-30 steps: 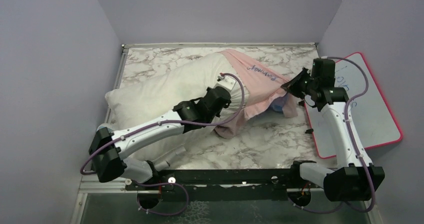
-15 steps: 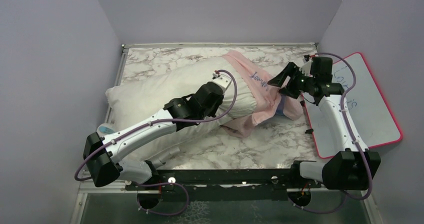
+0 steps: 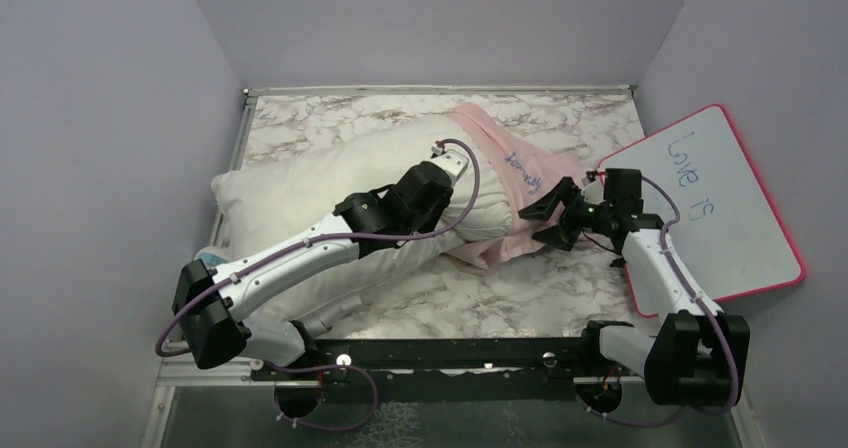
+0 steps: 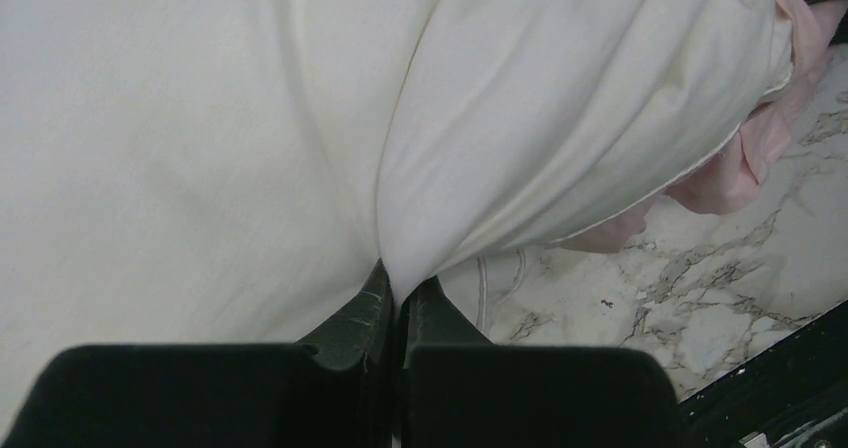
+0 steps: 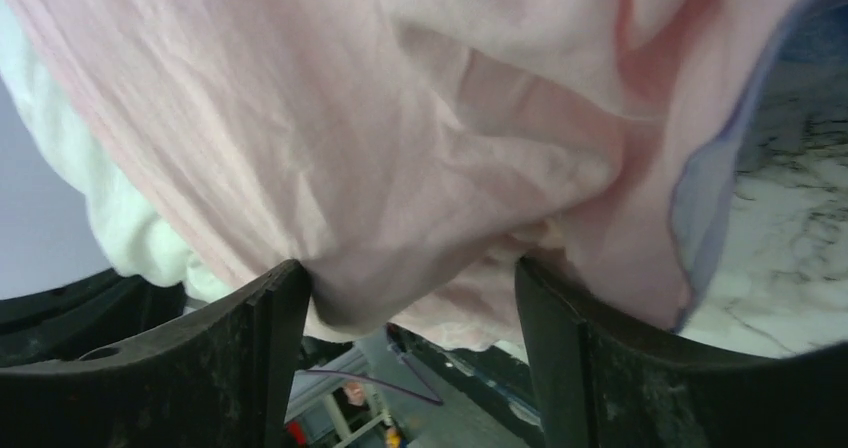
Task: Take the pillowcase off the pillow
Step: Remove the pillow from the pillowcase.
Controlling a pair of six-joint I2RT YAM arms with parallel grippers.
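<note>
Handling: pillowcase (image 3: pixel 520 173) thin, limp; pillow (image 3: pixel 320 188) soft, bulky.
Grip: left gripper (image 4: pixel 397 293) pinches a pillow fold; right gripper (image 5: pixel 410 273) gapes empty around bunched pink cloth, likely the best hold.

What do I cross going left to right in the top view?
pillow → left gripper → pillowcase → right gripper → whiteboard
</note>
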